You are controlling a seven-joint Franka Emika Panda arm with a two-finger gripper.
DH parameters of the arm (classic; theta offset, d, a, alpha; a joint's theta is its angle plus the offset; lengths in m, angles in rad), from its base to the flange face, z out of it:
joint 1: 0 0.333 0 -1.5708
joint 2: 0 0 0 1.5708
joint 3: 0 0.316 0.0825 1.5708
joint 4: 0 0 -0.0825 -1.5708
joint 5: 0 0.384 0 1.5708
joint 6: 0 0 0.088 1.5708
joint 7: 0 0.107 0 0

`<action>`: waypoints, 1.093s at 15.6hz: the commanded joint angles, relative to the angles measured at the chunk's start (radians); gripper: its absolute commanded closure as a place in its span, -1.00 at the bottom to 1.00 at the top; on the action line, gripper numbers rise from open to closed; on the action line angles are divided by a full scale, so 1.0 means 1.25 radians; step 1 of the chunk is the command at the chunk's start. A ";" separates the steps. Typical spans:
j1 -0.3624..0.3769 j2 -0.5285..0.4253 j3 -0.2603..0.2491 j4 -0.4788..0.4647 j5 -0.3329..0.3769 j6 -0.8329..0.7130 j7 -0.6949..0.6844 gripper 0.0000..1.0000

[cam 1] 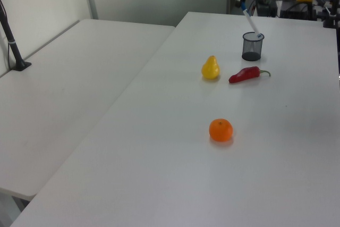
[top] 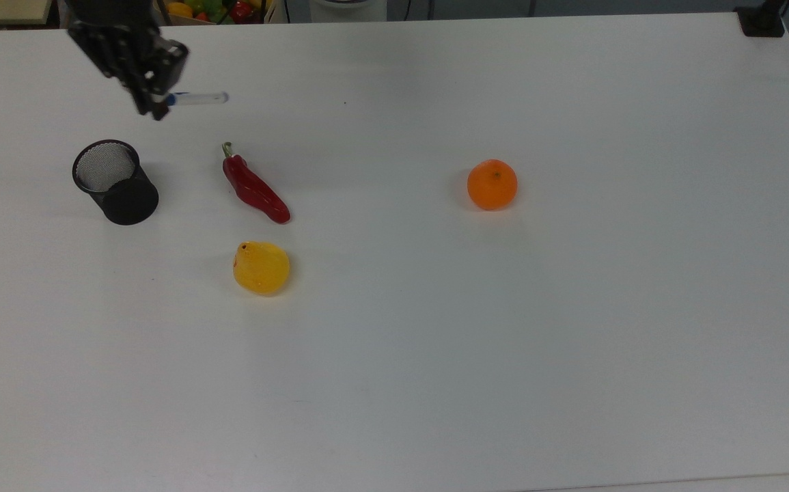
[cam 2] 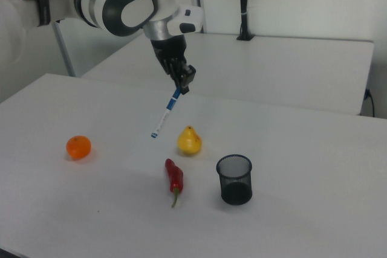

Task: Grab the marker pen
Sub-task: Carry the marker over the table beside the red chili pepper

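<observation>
The marker pen [top: 196, 98] is a slim white barrel with a blue cap, held at its capped end in my gripper [top: 156, 102], which is shut on it. In the right view the marker pen [cam 2: 164, 113] hangs tilted in the air below my gripper [cam 2: 182, 86], well above the table. In the left view the marker pen [cam 1: 252, 23] shows above the black mesh cup [cam 1: 253, 46]. The black mesh cup [top: 115, 182] stands empty to the top view's lower left of my gripper.
A red chilli [top: 255, 186], a yellow pear [top: 261, 268] and an orange [top: 492, 184] lie on the white table [top: 503, 328]. A box of fruit [top: 220, 9] sits past the far edge. A black clamp [top: 762, 20] stands at the top view's far right corner.
</observation>
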 commanded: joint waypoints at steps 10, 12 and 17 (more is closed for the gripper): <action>0.106 0.099 0.107 -0.026 -0.041 -0.082 0.027 0.79; 0.104 0.123 0.129 -0.030 -0.054 -0.082 0.027 0.79; 0.106 0.206 0.180 -0.023 -0.105 -0.071 0.055 0.75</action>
